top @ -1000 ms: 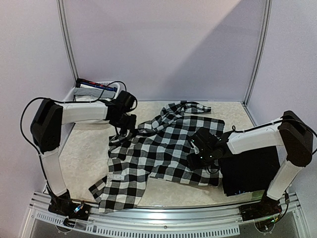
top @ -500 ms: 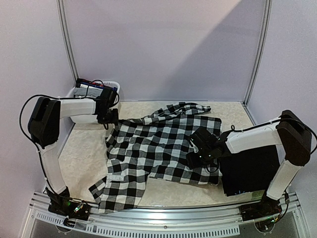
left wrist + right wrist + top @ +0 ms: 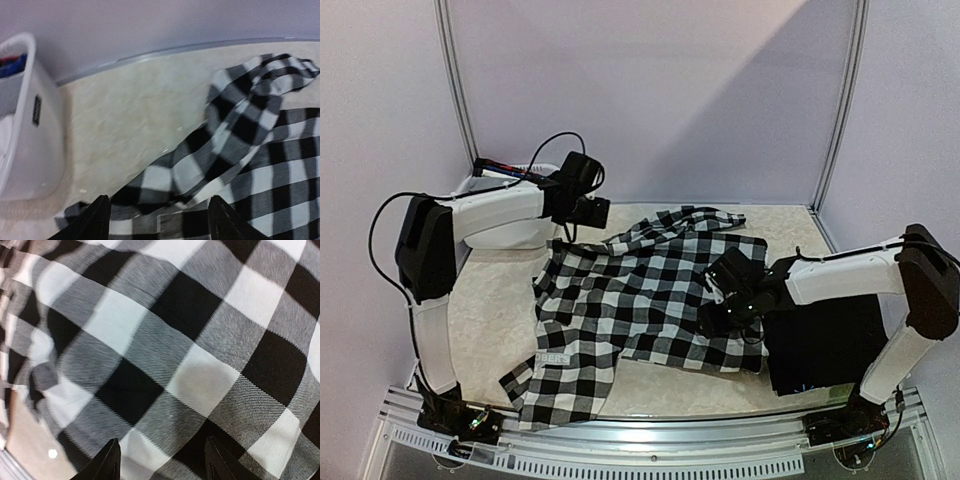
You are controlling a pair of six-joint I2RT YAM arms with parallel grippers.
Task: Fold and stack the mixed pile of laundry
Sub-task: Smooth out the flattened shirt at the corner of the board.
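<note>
- On the table (image 3: 490, 300): one black-and-white checkered shirt (image 3: 640, 300), spread mostly flat across the middle, one sleeve trailing toward the near edge, another part bunched at the far side.
- Just beside the shirt's right edge: one black piece (image 3: 825, 345), folded flat.
- At the far left corner: one white basket (image 3: 30, 140), a bit of blue cloth showing inside.
- Two arms, two grippers, one per arm.
- Above the shirt's far left corner: left gripper (image 3: 598, 212), raised off the cloth, arm bent at the elbow and reaching rightward; fingers (image 3: 97, 222) spread apart, nothing between them, checkered cloth lying below.
- Low over the shirt's right part: right gripper (image 3: 725, 318), forearm stretched leftward and tipped down; fingers (image 3: 107, 460) apart, cloth flat underneath, not pinched; contact with the cloth impossible to tell.
</note>
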